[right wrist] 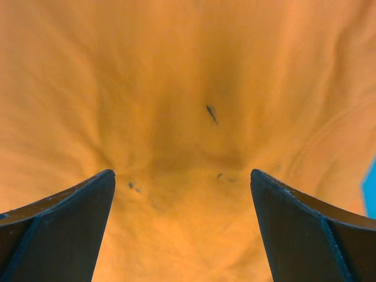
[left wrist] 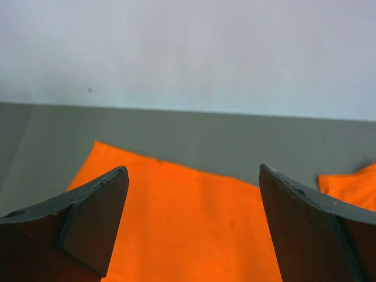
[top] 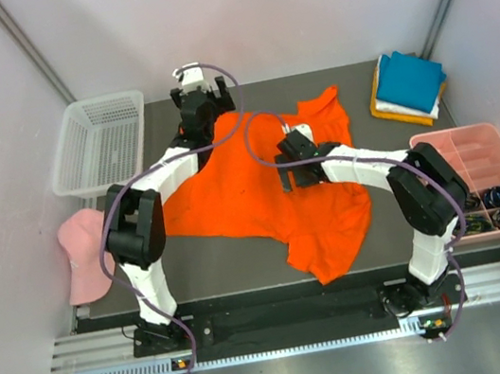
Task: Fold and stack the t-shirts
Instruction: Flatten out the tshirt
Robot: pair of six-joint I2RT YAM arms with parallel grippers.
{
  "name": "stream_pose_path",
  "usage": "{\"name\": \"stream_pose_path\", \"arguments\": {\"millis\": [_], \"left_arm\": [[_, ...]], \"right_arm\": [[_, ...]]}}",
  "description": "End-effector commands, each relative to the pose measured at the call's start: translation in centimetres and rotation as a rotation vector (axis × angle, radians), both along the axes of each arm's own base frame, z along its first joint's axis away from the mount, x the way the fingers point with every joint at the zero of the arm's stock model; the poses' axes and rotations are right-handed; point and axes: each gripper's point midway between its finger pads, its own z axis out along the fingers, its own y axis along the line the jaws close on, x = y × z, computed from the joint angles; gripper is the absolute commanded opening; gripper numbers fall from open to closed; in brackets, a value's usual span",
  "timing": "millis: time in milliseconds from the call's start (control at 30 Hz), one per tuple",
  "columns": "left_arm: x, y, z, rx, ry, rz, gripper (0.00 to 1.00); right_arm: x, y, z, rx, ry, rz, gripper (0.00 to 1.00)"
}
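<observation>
A bright orange t-shirt [top: 241,193] lies spread and rumpled across the dark table; it also fills the right wrist view [right wrist: 188,88] and the lower left wrist view [left wrist: 194,223]. My left gripper [top: 198,119] [left wrist: 192,170] hangs open well above the shirt's far left edge, nothing between its fingers. My right gripper [top: 292,163] [right wrist: 181,172] stands open close over the shirt's middle, also holding nothing. A stack of folded t-shirts [top: 408,84] sits at the back right, teal on top, white and amber below.
A white mesh basket [top: 99,145] stands at the back left. A pale pink cap [top: 84,253] lies at the table's left edge. A pink compartment tray [top: 476,159] with small dark items sits at the right. Walls close in behind.
</observation>
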Motion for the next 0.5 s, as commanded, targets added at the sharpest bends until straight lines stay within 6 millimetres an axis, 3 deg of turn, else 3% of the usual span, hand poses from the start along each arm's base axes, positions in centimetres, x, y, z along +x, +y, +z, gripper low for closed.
{"name": "stream_pose_path", "arguments": {"millis": [0,167,267,467], "left_arm": [[-2.7,-2.6,-2.9,-0.015,0.092,-0.059,0.96],[-6.0,-6.6,-7.7,0.066,0.232,-0.133,0.97],[-8.0,-8.7,-11.5,0.150,0.370,-0.175,0.96],[-9.9,-7.2,-15.9,0.250,0.504,-0.117,0.98]], "right_arm": [[2.3,0.5,6.8,0.015,-0.129,0.007,0.98],[4.8,0.0,9.9,0.018,-0.186,-0.007,0.99],[6.8,-1.7,11.2,0.039,-0.200,-0.044,0.99],[10.2,-5.8,12.6,0.038,-0.227,-0.113,0.99]]}}
